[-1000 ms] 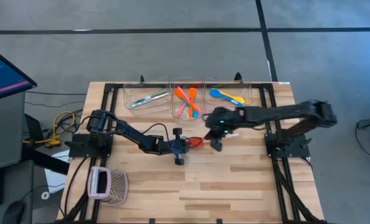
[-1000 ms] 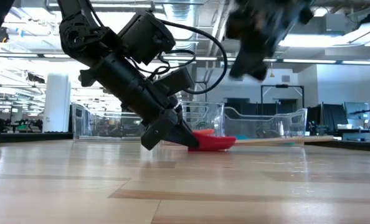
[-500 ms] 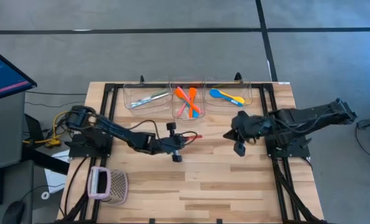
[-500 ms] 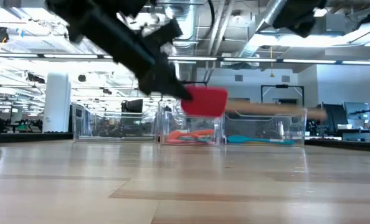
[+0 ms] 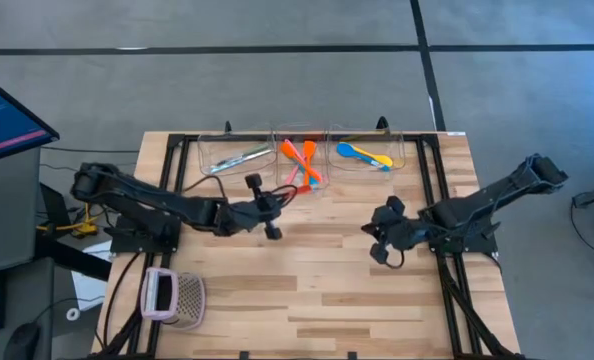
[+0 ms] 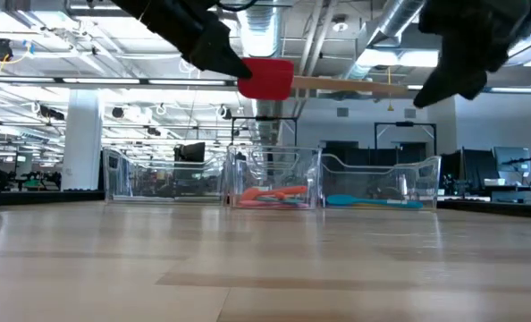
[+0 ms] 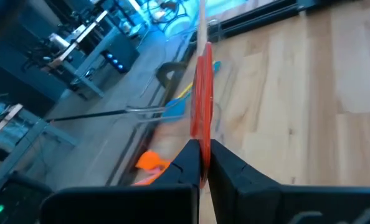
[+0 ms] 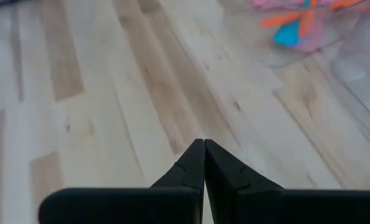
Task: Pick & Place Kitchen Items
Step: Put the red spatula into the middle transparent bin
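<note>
The left claw (image 5: 276,199) is carrying the red-headed spatula (image 6: 267,78) clamped above the surface (image 5: 327,290) toward the already stocked bins (image 5: 302,155), while the right claw (image 5: 375,240), pinched empty, is idling beside its base.

In the left wrist view the spatula (image 7: 203,106) shows only edge-on as a thin red strip, its lower end hidden between the left gripper (image 7: 201,163) fingers and its wooden handle cut off by the picture's edge. In the low view both arms are cut off by the upper edge, and the right gripper (image 6: 467,54) is a dark blur. In the high view the spatula shows as a thin red strip beside the left gripper. The cutlery (image 5: 239,157) in the left bin (image 5: 209,164) is too small to tell piece from piece.
</note>
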Robot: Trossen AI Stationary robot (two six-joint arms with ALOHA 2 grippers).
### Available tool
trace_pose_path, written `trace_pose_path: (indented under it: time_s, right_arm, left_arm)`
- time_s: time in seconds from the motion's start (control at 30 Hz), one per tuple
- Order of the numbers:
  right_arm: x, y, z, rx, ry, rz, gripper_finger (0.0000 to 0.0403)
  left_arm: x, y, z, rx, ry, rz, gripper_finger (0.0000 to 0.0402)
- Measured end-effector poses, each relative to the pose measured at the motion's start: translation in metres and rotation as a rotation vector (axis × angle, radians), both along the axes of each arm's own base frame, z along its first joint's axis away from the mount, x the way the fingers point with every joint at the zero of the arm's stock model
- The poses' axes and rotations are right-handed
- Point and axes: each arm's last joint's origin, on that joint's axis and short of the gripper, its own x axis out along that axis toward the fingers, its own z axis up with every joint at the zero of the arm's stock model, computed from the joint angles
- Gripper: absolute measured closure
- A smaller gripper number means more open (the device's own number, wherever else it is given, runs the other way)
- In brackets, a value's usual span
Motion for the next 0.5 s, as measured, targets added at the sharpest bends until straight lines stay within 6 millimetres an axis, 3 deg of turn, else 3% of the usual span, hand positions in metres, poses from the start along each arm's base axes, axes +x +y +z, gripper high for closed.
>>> trace_pose_path:
  time_s: [0.17,0.5]
  right_arm:
    - [-0.003,0.002,-0.019,-0.087,-0.057,-0.039,0.0399]
    - [0.006,-0.005,-0.012,-0.267,-0.053,0.105,0.0393]
  left_arm:
    - [-0.005,0.002,0.002,0.006,0.034,0.005,0.0401]
    - [-0.009,0.002,-0.005,-0.039,0.078,0.024,0.0401]
